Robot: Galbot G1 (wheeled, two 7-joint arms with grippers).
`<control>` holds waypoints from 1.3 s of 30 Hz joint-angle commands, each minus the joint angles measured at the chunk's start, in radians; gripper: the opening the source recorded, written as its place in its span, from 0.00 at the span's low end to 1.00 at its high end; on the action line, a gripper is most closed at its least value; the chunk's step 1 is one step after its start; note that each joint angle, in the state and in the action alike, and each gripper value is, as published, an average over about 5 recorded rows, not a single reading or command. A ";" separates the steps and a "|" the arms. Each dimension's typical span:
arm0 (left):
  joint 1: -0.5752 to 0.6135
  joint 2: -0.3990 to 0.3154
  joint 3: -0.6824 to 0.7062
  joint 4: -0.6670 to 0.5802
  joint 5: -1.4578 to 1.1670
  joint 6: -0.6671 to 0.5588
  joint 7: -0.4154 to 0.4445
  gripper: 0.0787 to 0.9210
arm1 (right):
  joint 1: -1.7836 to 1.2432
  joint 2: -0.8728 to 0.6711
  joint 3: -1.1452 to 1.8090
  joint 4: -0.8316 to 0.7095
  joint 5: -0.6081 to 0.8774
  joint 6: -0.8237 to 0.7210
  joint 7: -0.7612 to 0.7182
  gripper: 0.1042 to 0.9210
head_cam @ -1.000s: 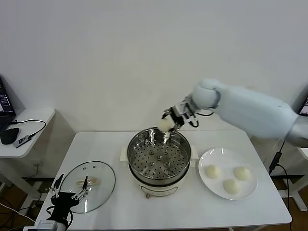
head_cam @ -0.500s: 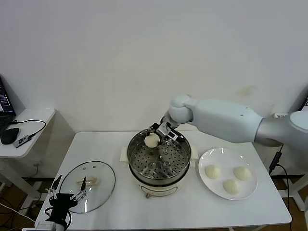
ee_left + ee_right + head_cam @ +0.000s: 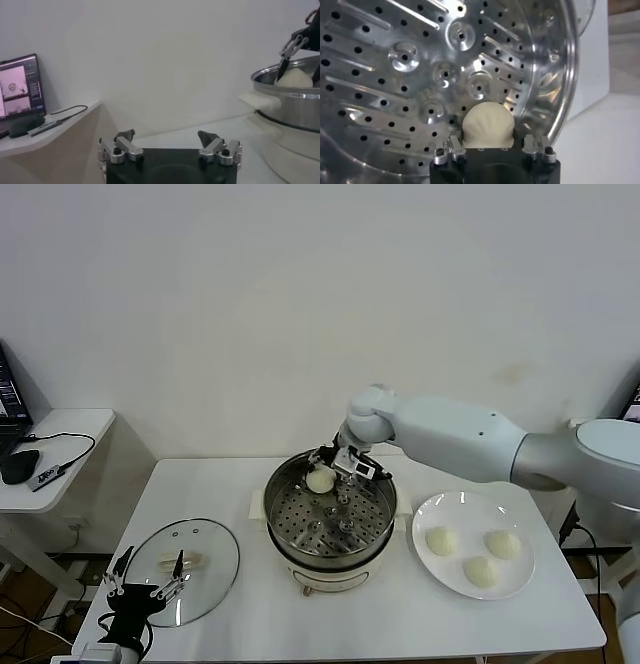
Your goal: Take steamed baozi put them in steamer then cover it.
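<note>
The right gripper fingers remain clamped on a bun, low inside the steamer, positioned for release; left gripper fingers spread apart, idle.

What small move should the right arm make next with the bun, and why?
Probably finish opening the right pincer and lift it away. The small cream-white dough bun between its fingers already sits low inside the round shiny steel steamer basket, close to the perforated floor at the back. Three more buns wait on the flat white plate.

My right arm reaches forward and down, right gripper partly spread; my left gripper is held level above the table, fingers wide.
</note>
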 commanded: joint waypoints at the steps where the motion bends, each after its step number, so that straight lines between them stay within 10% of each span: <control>1: 0.002 0.001 0.001 -0.003 0.001 0.002 0.000 0.88 | -0.016 0.014 -0.001 -0.035 -0.051 0.051 0.012 0.66; 9: 0.009 0.004 -0.004 -0.011 0.000 0.003 0.001 0.88 | 0.069 -0.042 -0.012 0.056 0.091 -0.038 -0.040 0.86; 20: 0.015 0.009 -0.008 -0.037 -0.045 -0.003 -0.005 0.88 | 0.270 -0.343 -0.028 0.416 0.410 -0.526 -0.112 0.88; 39: -0.003 0.063 -0.002 -0.025 -0.058 0.006 -0.013 0.88 | -0.160 -0.892 0.310 0.610 0.331 -0.772 -0.142 0.88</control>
